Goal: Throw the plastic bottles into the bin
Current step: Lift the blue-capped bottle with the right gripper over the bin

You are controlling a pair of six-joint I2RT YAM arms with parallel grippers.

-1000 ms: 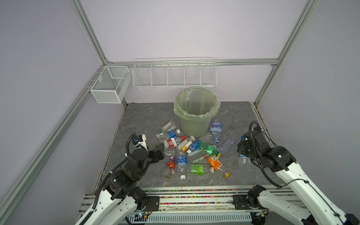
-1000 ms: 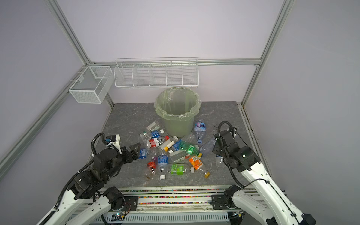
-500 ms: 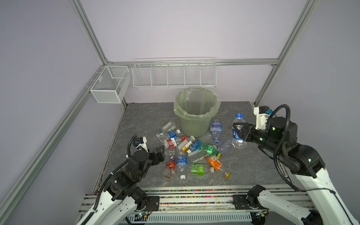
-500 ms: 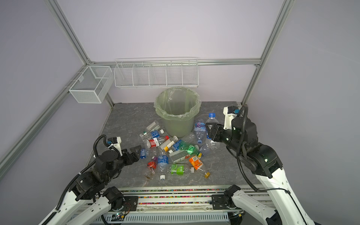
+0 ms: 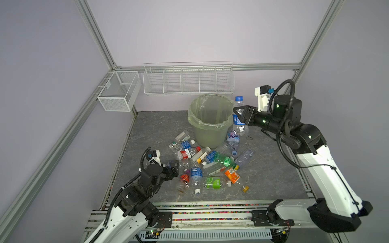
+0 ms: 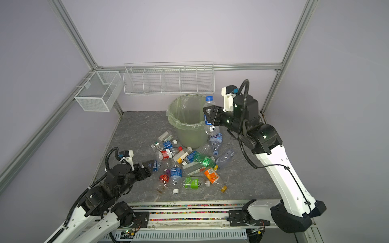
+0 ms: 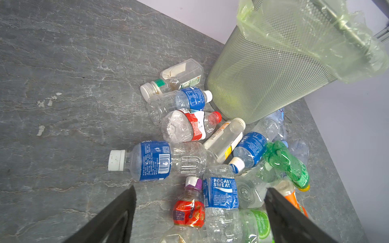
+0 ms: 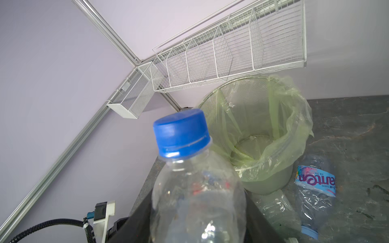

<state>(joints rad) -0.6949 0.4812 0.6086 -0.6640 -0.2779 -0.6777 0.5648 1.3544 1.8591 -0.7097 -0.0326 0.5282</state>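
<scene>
Carry step, we judge: right gripper (image 5: 239, 116) pinches a blue-capped bottle (image 5: 239, 103) upright, bin (image 5: 208, 134) just ahead. Next we need to clear the rim, then release. Left gripper (image 7: 200, 190) spread over bottle pile (image 5: 210, 164) on desk (image 5: 273, 178).

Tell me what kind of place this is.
Probably a robot lab test cell: aluminium frame around plain walls, two arms on a front rail, bottles scattered beside a lined bin.
</scene>
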